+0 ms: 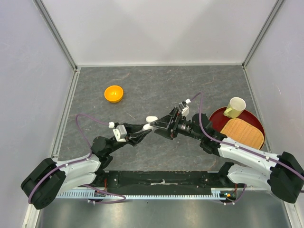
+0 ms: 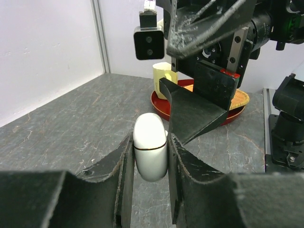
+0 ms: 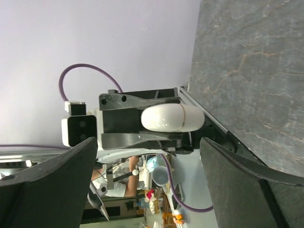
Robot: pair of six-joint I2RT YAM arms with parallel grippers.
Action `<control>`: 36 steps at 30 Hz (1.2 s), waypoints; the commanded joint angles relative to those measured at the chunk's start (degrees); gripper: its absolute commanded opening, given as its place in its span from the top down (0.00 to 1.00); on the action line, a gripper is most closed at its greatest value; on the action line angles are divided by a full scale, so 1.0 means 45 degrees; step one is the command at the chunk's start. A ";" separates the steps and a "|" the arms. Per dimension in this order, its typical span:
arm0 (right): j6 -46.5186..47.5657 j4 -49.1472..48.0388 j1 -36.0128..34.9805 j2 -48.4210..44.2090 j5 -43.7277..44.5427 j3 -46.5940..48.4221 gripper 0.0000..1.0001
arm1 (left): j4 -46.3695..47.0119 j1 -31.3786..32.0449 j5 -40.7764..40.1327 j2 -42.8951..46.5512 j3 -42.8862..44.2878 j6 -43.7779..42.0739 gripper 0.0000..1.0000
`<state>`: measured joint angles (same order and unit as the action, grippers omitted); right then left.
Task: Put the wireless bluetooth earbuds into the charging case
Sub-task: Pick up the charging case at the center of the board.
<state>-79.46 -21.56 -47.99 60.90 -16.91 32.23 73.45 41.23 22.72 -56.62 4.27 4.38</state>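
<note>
A white charging case [image 2: 150,147] with its lid shut is gripped upright between my left gripper's [image 2: 149,156] fingers and held above the table. It shows as a white oval [image 1: 151,118] at the tips of the left gripper [image 1: 148,124] in the top view. My right gripper [image 1: 160,124] faces it from the right, jaws wide open and empty. In the right wrist view the case [image 3: 172,118] sits just beyond the open right gripper [image 3: 148,142]. One right finger [image 2: 192,114] reaches next to the case. No earbuds show in any view.
An orange bowl [image 1: 114,93] stands at the back left. A red round tray [image 1: 212,115] at the right holds a cream mug [image 1: 235,107] and a woven mat [image 1: 243,133]. White walls enclose the grey table on three sides.
</note>
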 commanded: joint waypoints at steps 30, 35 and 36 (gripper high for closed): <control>-0.3865 -0.5149 0.0039 0.2032 -0.0500 -0.1088 0.27 | 0.3755 -0.0003 0.0576 -0.0465 0.0222 -0.0095 0.98; -0.4469 -0.6144 0.0039 0.2363 -0.0735 -0.1224 0.27 | 0.3737 -0.0003 0.0576 -0.0464 0.0222 -0.0075 0.98; -0.4510 -0.6378 0.0039 0.2403 -0.0774 -0.1244 0.27 | 0.3736 0.0017 0.0576 -0.0484 0.0222 -0.0075 0.98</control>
<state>-95.83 -40.71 -47.81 70.94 -18.35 27.14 75.20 41.23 24.62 -58.26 4.32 4.23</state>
